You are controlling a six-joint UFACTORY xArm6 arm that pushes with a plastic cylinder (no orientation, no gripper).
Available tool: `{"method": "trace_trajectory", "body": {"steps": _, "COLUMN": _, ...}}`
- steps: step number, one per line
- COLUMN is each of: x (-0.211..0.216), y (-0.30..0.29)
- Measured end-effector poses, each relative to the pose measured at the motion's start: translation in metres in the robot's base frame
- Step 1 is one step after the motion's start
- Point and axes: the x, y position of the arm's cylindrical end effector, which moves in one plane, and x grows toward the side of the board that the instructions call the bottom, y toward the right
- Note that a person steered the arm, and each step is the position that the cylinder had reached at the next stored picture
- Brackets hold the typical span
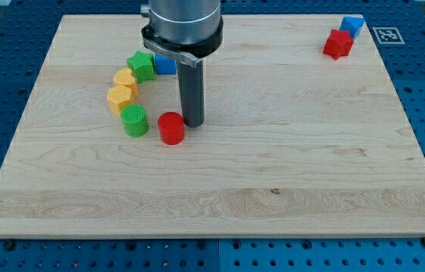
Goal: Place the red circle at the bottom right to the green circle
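Note:
The red circle (171,128) stands on the wooden board, just to the right of and slightly below the green circle (134,120), with a small gap between them. My tip (192,122) rests on the board right beside the red circle, at its upper right, close to touching it. The rod rises straight up to the arm's grey body at the view's top.
Two yellow blocks (122,88) lie in an arc above the green circle, then a green block (142,66) and a blue block (165,66) partly behind the rod. A red block (338,44) and a blue block (352,26) sit at the board's top right.

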Motion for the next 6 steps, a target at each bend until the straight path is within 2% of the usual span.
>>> {"method": "trace_trajectory", "body": {"steps": 2, "x": -0.001, "y": 0.037}}
{"method": "trace_trajectory", "body": {"steps": 6, "x": 0.014, "y": -0.012}}
